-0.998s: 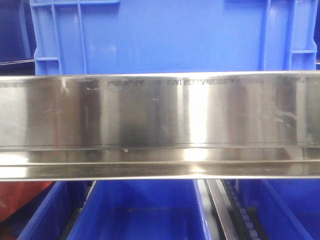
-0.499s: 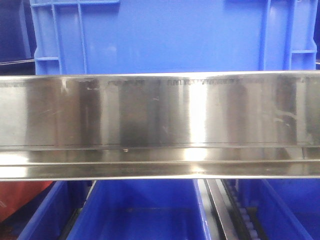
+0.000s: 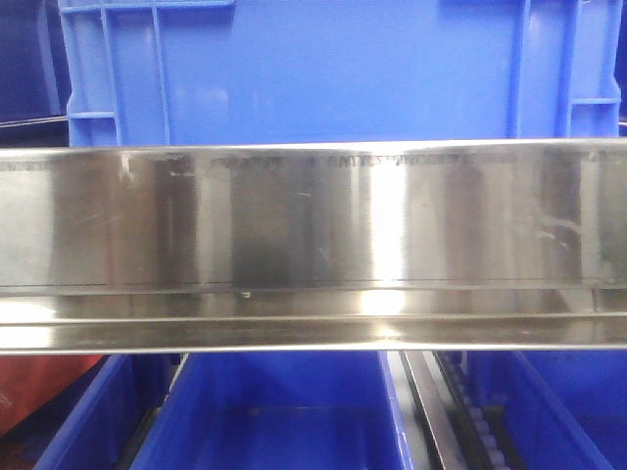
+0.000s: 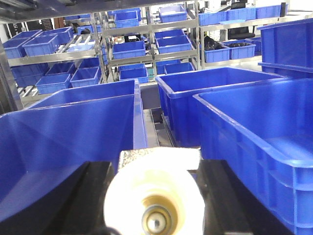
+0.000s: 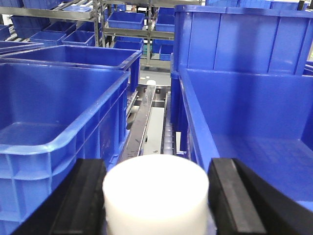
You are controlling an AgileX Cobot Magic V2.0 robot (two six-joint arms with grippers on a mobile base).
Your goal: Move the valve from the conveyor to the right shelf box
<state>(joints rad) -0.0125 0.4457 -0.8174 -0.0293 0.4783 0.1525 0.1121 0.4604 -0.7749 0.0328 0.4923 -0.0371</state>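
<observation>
In the left wrist view my left gripper (image 4: 156, 171) is shut on the valve (image 4: 154, 196), a pale rounded body with a brass-coloured bore and a speckled silvery block on top. It hangs above the gap between blue shelf boxes (image 4: 73, 132). In the right wrist view my right gripper (image 5: 156, 171) is shut on a white cylindrical part (image 5: 155, 193). That part sits between a blue box on the left (image 5: 54, 112) and a blue box on the right (image 5: 254, 127). The conveyor is out of view. Neither gripper shows in the front view.
A broad stainless steel shelf rail (image 3: 313, 245) fills the middle of the front view, with blue boxes (image 3: 323, 69) above and below it. A roller track (image 5: 154, 122) runs between the boxes. Racks of several more blue boxes (image 4: 127, 49) stand behind.
</observation>
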